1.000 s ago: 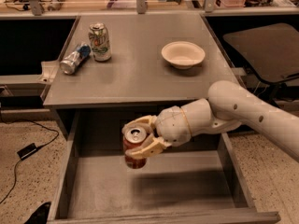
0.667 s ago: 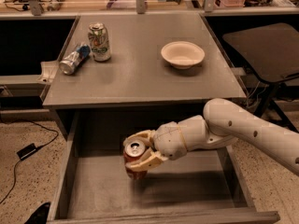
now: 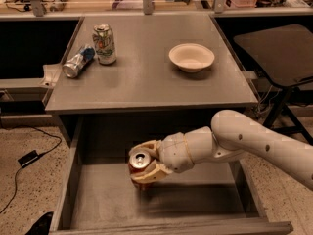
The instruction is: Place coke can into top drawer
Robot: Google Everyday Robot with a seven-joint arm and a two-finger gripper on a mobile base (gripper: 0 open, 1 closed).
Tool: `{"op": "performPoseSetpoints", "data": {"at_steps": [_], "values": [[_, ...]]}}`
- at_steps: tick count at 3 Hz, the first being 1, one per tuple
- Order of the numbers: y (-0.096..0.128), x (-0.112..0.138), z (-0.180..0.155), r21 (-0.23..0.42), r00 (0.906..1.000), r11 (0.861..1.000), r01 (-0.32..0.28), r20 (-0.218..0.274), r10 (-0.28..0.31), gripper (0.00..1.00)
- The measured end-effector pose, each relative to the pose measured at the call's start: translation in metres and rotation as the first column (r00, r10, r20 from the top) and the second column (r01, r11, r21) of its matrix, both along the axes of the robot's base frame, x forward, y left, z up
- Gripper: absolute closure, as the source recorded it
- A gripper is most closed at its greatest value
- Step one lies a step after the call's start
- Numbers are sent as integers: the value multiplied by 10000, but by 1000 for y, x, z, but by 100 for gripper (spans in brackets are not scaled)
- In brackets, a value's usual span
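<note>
Clearly, the tan claw (image 3: pixel 143 164) clamped the red-orange coke can (image 3: pixel 139 159) inside the wide grey top drawer (image 3: pixel 66 190); released too high, it might topple.

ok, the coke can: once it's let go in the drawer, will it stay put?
Likely tippy: the coke can is tall and narrow, held upright by the pincer inside the top drawer. If it falls it would probably roll; the drawer's side walls should stop it.
</note>
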State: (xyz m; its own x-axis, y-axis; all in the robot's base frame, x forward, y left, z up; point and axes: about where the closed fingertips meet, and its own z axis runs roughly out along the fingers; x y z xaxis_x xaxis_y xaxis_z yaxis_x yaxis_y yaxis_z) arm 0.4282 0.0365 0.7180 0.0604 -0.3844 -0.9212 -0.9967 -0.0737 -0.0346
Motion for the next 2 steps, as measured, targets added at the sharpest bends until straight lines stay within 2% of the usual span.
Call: {"op": "performPoseSetpoints", "data": {"at_steps": [1, 2], "values": [[9, -3, -26, -671, 9963, 9957, 640, 609, -600, 100], [18, -4, -44, -394, 9944, 9958, 826, 701, -797, 100]]}}
